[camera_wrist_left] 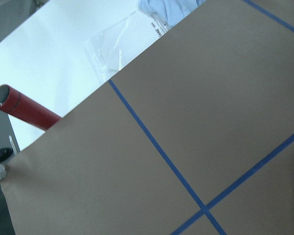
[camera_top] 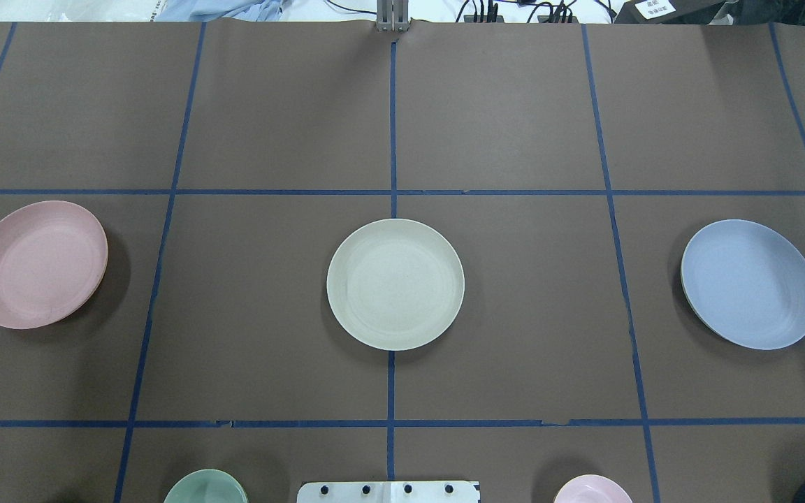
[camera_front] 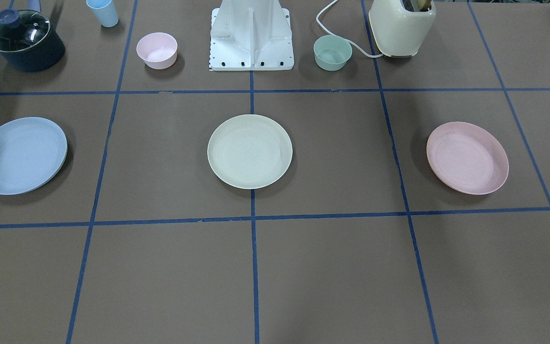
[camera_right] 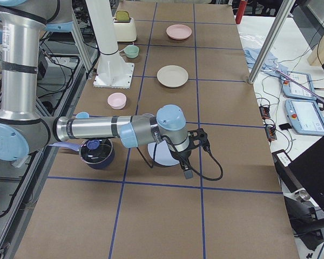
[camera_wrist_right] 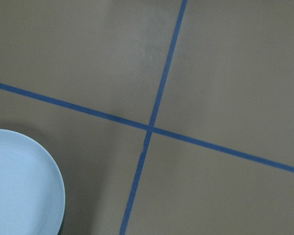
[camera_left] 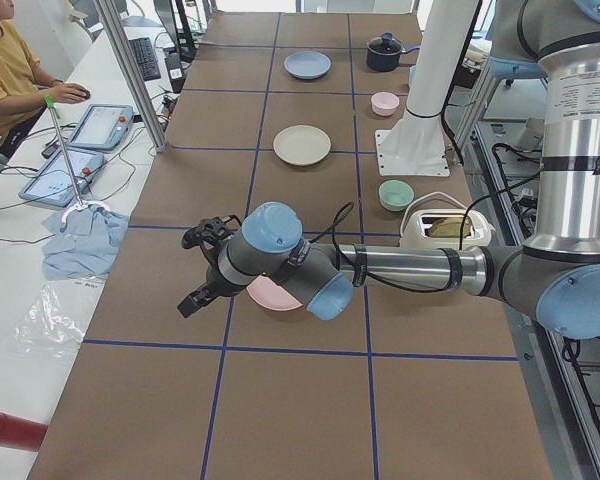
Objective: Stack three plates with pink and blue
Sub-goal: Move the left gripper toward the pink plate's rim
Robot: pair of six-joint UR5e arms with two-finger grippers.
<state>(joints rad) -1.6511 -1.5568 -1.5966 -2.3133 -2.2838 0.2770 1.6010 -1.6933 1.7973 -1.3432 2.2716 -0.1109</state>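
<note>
The three plates lie apart in a row across the table, none stacked. The cream-white plate [camera_front: 249, 151] [camera_top: 395, 283] is in the middle. The pale pink plate [camera_front: 467, 157] [camera_top: 38, 264] is on the robot's left. The pale blue plate [camera_front: 19, 155] [camera_top: 749, 283] is on its right. My left gripper [camera_left: 195, 268] shows only in the exterior left view, above the table beside the pink plate [camera_left: 270, 295]. My right gripper [camera_right: 196, 154] shows only in the exterior right view, beside the blue plate [camera_right: 163, 154]. I cannot tell whether either is open or shut.
Near the robot base [camera_front: 251, 38] stand a small pink bowl [camera_front: 156, 50], a mint-green bowl [camera_front: 333, 52], a cream toaster [camera_front: 401, 26], a dark lidded pot [camera_front: 24, 40] and a blue cup [camera_front: 103, 12]. A red cylinder [camera_wrist_left: 27, 110] lies off the table's end. An operator [camera_left: 5, 70] sits alongside.
</note>
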